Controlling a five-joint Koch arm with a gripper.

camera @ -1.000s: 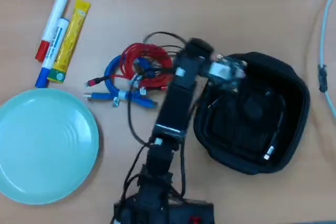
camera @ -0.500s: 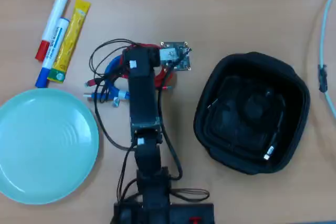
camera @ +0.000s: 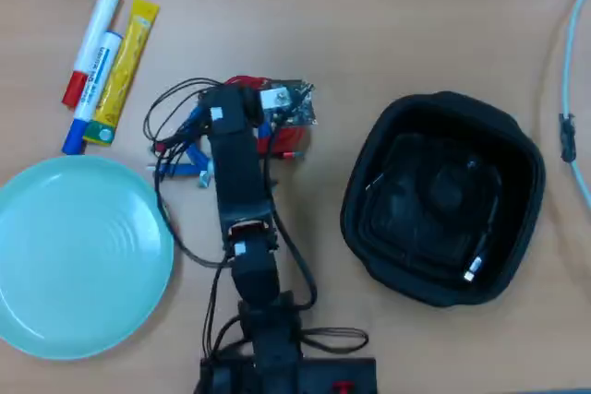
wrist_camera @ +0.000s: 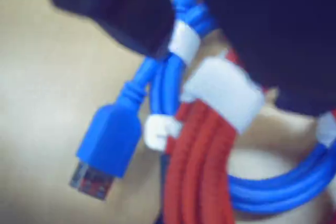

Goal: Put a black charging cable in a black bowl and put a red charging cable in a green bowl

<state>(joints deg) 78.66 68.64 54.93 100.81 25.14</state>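
Arm just swung off the squarish matte black bowl (camera: 443, 214), thin black cable (camera: 473, 269) left inside, and now sits over the bright red coiled cable (wrist_camera: 197, 166). Red's next for the mint-green dish (camera: 78, 256); the fingers are part open.

In the overhead view the green bowl (camera: 78, 256) sat at the bench's (camera: 369, 6) left edge, the black bowl (camera: 441, 196) at right with the black charging cable (camera: 476, 260) inside. Between them the arm (camera: 242, 191) covered the red charging cable (camera: 288, 140), which overlapped a second cable (wrist_camera: 173, 77). Two markers (camera: 90, 53) and a sachet (camera: 123, 66) lay behind the green bowl
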